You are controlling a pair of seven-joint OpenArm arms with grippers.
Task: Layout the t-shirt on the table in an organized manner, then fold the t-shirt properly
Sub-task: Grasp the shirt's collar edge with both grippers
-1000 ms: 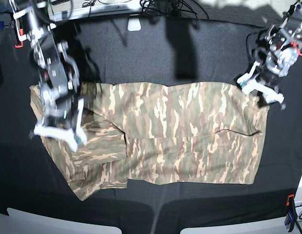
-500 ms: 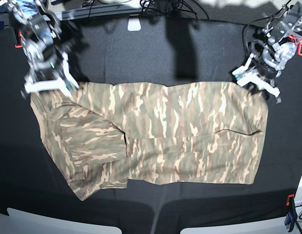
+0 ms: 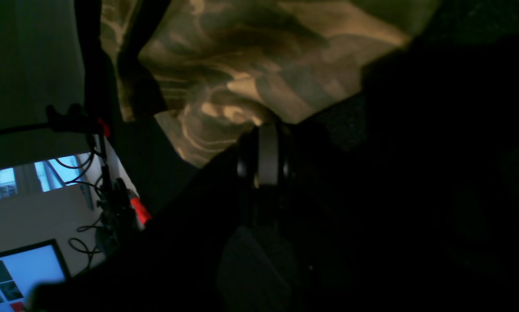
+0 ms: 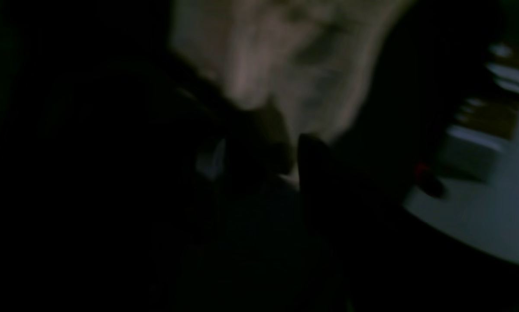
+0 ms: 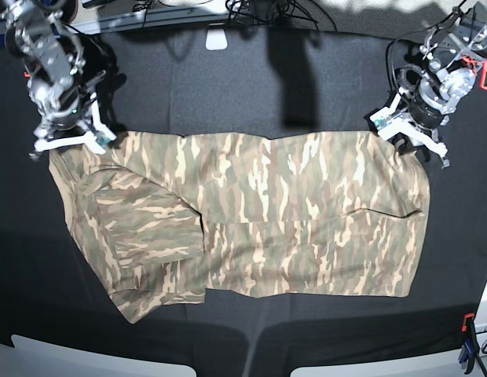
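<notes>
T-shirt (image 5: 251, 216), camouflage print, folded over lengthwise on black table (image 5: 228, 86) (one sleeve above the other)

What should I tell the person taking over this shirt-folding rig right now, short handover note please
Left gripper: shut, at the far corner of the t-shirt on the base view's right; whether it has pinched cloth cannot be told.
Right gripper: jaws apart, at the shirt's far corner on the view's left, holding nothing that can be seen.
T-shirt: folded over lengthwise across the middle of the table, mostly flat. One sleeve lies above the other on the view's left.
Done: layout, roughly, and the lengthwise fold.
Left: the rest of the folding. Both wrist views are dark and blurred, so check each grip before moving.
</notes>
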